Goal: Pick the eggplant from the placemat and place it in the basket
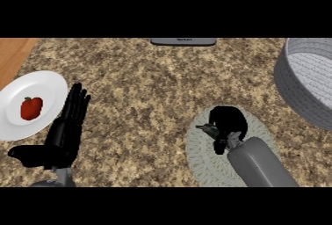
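My right hand (227, 119) sits over the far part of the oval pale grey-green placemat (201, 162), its fingers curled downward into a compact black shape. The dark eggplant is under that hand and I cannot tell it apart from the black fingers. The grey ribbed basket (310, 83) stands at the right edge, beyond and to the right of the placemat. My left hand (68, 127) rests open at the lower left with straight fingers pointing away from me, and it holds nothing.
A white plate (45, 85) with a red bell pepper (31, 108) lies at the far left, just beside my left hand. A flat grey object (183, 41) sits at the counter's far edge. Wood (13, 52) shows past the top left corner.
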Robot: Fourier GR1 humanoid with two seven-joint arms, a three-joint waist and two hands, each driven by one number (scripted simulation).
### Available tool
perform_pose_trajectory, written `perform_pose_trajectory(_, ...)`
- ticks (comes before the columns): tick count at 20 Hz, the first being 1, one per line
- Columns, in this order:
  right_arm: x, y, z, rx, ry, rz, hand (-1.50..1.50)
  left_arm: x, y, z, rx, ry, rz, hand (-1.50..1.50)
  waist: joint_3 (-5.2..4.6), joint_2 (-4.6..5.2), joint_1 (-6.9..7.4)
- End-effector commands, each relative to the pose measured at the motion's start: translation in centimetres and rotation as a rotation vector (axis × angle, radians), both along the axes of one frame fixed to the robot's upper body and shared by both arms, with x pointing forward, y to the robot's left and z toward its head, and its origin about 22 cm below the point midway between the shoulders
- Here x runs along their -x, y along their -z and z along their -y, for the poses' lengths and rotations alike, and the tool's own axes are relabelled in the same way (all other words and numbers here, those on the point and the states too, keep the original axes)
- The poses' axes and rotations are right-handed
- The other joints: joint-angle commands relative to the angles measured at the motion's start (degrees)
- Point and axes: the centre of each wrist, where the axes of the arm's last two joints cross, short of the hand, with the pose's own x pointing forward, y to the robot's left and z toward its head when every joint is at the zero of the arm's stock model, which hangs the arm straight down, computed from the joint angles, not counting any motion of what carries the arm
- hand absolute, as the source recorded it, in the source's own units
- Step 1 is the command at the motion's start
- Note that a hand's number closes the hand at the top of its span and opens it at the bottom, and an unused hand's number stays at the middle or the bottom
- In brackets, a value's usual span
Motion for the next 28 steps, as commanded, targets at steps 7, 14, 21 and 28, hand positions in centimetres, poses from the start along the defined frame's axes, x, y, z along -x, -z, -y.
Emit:
perform_pose_trajectory(7, -7.4, -3.2, 8.8, 0.005, 0.867, 0.295, 1.50, -0.6, -1.1, 0.9, -0.004, 0.072, 0.039, 0.00, 0.54, 3.08, 4.02)
perform_pose_trajectory(14, -10.8, -7.0, 8.7, -0.058, 1.018, 0.641, 1.50, -1.2, -1.2, 2.2, 0.002, 0.103, 0.052, 0.00, 0.49, 2.96, 5.70)
perform_pose_trajectory(21, -13.3, -12.0, 5.8, -0.187, 0.993, 1.024, 1.50, -1.3, -0.6, 2.0, -0.006, 0.089, 0.022, 0.00, 0.30, 2.09, 4.67)
perform_pose_trajectory(28, -15.3, -15.5, 2.3, -0.246, 1.000, 1.153, 1.50, -1.9, -1.3, 0.9, -0.005, 0.057, 0.009, 0.00, 0.22, 1.28, 2.64)
